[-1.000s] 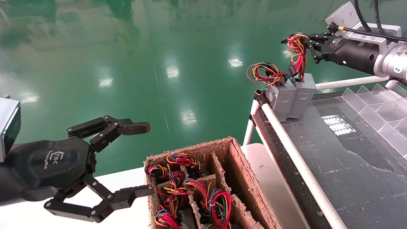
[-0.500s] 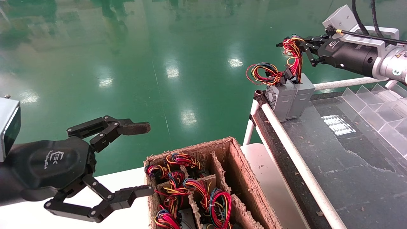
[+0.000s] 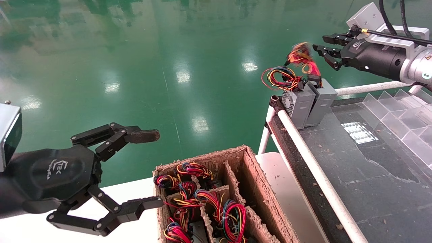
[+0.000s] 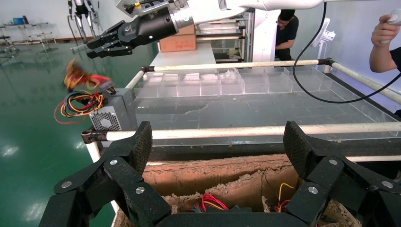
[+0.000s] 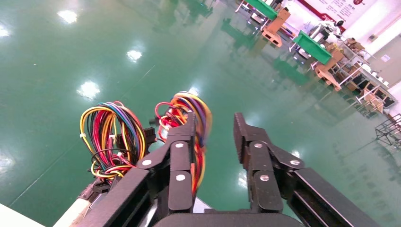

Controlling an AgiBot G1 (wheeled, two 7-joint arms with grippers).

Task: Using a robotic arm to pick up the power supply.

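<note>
Here: the power supply (image 3: 322,103) stands upright at the far corner of the dark desk (image 3: 371,168), pressed side to side against its twin grey box (image 3: 298,104), which carries the wide loose red wire loop.
Wire bundle: the power supply's red, yellow and orange wire bundle (image 3: 300,57) rises from its top and shows as a smear in the head view, so it is probably swinging free.
Right pincer: the robotic arm (image 3: 327,45) hovers above and just beside the bundle, jaws parted by a moderate gap and holding nothing; the right wrist view shows the wires lying outside one finger (image 5: 182,151), not between the two.
Left pincer: the left pincer (image 3: 148,168) hangs spread wide, beside the cardboard box (image 3: 249,175) of wired units, well apart from the work.
Handling, body: likely rigid, fairly heavy for its size, with smooth metal sides that may slip under narrow fingertips.
Handling, wires: soft and springy; a grip on them alone would probably let the box dangle and swing, or strain the plugs.
Where to hold: best across the two broad flat faces near the top, though the twin blocks one face, so tipping or sliding it clear may be needed first.
Risk: the box sits near the desk's edge rail (image 3: 314,168) and could topple off.
</note>
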